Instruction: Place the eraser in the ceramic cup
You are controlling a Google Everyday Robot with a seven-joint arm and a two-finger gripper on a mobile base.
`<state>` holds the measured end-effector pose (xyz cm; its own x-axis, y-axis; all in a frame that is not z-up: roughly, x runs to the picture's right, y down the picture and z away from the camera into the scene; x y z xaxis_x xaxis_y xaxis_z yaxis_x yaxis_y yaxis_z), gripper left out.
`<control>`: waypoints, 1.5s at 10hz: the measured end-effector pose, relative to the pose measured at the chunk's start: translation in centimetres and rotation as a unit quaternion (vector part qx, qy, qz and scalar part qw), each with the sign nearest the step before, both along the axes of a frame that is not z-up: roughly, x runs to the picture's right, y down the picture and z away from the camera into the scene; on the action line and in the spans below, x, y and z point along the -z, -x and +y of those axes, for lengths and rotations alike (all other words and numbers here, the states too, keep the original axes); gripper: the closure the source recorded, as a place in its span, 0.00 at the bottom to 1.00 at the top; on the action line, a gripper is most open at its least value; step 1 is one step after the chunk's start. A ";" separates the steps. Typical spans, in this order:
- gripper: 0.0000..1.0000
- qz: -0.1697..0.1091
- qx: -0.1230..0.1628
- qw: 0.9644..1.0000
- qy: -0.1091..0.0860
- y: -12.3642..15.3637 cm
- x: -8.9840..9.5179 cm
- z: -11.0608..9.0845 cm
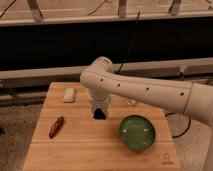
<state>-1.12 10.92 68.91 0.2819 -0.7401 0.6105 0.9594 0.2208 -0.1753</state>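
My gripper hangs from the white arm, which reaches in from the right. It points down at the middle of the wooden table, dark at its tip and well above the surface. The eraser is not visible. A small whitish bit shows just under the arm's lower edge. It may be the ceramic cup, but most of it is hidden and I cannot tell.
A wide green bowl sits right of the gripper. A white rounded lump lies at the back left. A dark red elongated object lies at the left. A dark wall and cables stand behind the table.
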 end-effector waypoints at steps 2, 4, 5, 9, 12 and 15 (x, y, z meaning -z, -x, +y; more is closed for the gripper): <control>0.95 0.003 -0.012 1.000 0.002 -1.9 -0.7 -1.2; 0.95 0.001 -0.018 1.000 0.004 -2.3 -1.0 -2.0; 0.95 0.002 -0.025 1.000 0.003 -2.6 -1.5 -2.9; 0.95 0.002 -0.030 1.000 -0.006 -2.2 -2.5 -6.0; 0.95 -0.008 -0.030 0.999 -0.008 -1.6 -3.9 -7.9; 0.95 -0.017 -0.033 0.999 -0.007 -1.2 -5.1 -9.6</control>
<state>0.11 1.34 73.98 0.3101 -0.7290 0.6103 0.9479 0.2861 -0.1399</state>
